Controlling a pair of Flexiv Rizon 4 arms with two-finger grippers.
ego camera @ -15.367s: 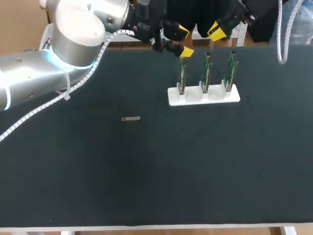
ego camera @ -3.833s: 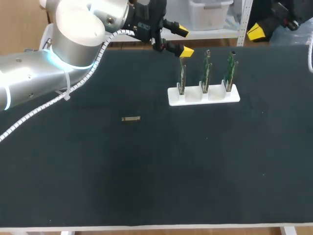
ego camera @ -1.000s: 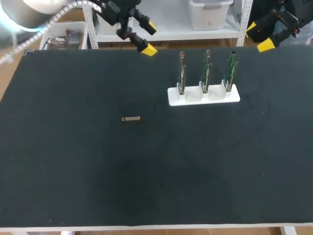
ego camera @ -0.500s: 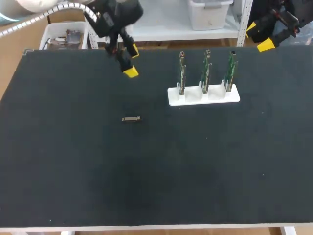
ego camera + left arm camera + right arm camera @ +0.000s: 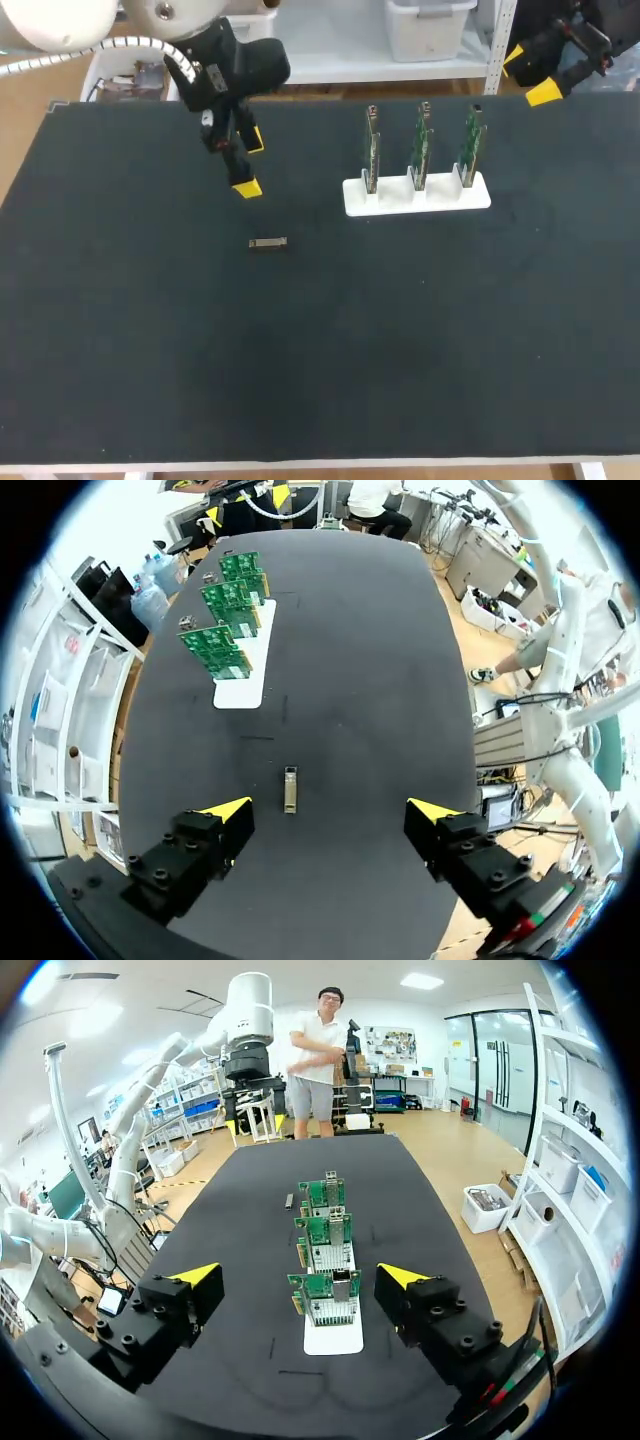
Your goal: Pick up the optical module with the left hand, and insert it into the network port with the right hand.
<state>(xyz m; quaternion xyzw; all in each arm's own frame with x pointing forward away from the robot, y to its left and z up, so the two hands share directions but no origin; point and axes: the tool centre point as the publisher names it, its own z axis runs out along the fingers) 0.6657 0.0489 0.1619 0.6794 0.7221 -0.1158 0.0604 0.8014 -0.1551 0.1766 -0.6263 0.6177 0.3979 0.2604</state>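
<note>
black matte table (image 5: 400, 350). left gripper (image 5: 248, 165) hovers far left of centre, jaws wide apart, empty. right gripper (image 5: 530, 75) at the far right edge, equally wide, empty. white slotted stand (image 5: 417, 195) holds three green circuit boards (image 5: 422, 150). small grey metal optical module (image 5: 268, 243) lies flat on the table, left of the stand, just nearer than the left gripper.

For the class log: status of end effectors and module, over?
Left end effector open, near the module. Right end effector open, facing the boards. Module flat on table. Nothing blocking.

We see a black, matte worktop (image 5: 400, 350) filling nearly the whole head view. Its pale front edge runs along the bottom of the frame, and its far edge crosses near the top. It is evenly lit.
</note>
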